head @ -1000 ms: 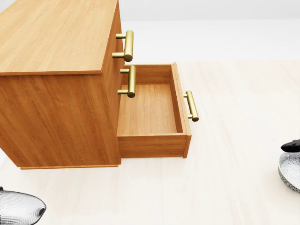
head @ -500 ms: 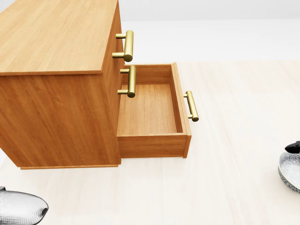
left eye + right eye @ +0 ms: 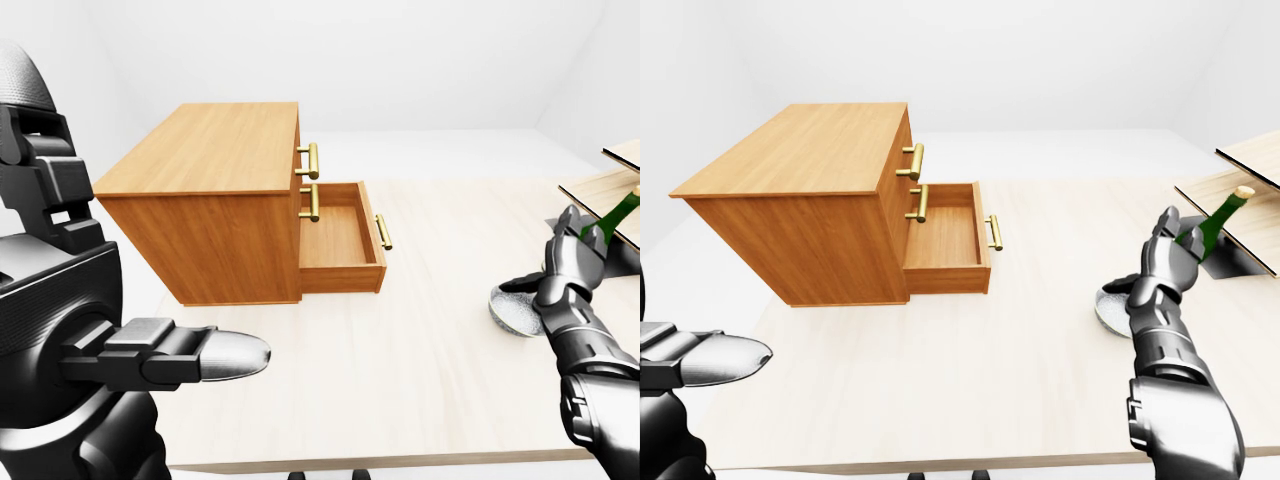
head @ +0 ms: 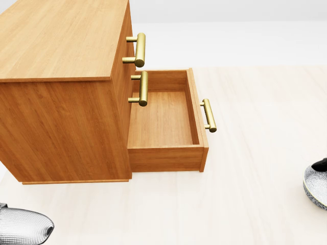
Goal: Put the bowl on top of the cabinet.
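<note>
Pale table (image 3: 940, 380): bowl (image 3: 1112, 305) sits at right, well apart from cabinet (image 3: 800, 200). Right hand (image 3: 1162, 262) at bowl's rim, fingers spread apart. Bottom drawer (image 3: 945, 240) pulled out. Left hand (image 3: 180, 355) low left, fingers straight, unclenched.

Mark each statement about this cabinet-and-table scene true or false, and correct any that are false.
1. The light-brown wooden cabinet has its lowest drawer pulled open. True.
2. The grey patterned bowl rests on the cabinet's top. False: it sits on the pale wooden table, beside the right hand.
3. The open drawer holds a green glass bottle. False: the drawer is empty; the bottle stands near the right-eye view's right edge.
4. The cabinet's bar handles are brass-coloured. True.
</note>
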Available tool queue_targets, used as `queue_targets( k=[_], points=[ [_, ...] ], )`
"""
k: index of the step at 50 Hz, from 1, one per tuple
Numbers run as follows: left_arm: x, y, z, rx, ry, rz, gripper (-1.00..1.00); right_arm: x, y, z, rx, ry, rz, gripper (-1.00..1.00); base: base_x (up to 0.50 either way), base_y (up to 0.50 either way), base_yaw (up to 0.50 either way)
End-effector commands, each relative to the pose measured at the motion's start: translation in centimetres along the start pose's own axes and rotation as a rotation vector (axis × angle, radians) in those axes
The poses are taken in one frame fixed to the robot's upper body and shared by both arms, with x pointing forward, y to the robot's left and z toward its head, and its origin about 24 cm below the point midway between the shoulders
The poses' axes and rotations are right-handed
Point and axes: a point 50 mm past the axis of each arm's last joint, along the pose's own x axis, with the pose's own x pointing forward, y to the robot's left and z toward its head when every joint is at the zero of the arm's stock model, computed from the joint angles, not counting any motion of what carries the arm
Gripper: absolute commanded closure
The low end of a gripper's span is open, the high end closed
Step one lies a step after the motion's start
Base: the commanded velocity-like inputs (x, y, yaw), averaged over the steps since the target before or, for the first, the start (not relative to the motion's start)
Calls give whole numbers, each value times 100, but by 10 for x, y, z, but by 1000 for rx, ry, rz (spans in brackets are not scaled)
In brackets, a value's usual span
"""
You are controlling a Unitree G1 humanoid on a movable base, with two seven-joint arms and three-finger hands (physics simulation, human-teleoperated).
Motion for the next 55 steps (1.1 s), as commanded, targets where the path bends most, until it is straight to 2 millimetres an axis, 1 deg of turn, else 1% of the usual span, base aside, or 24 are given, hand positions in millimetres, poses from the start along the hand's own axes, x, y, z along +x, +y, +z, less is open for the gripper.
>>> queue_targets(
  k=[1, 21, 47, 55],
  points=[
    [0, 0, 0, 0, -2, -1, -100, -2, 3, -2, -18, 4, 2, -100, 0, 0, 0],
    [-1, -1, -1, 18, 6, -9, -100, -4, 5, -7, -43, 10, 1, -100, 0, 0, 0],
    [-1, -1, -1, 7, 9, -6, -100, -10, 14, -14, -74, 25, 36, -100, 0, 0, 0],
    [-2, -2, -2, 17, 13, -12, -100, -9, 12, -14, -70, 26, 30, -100, 0, 0, 0]
  ],
)
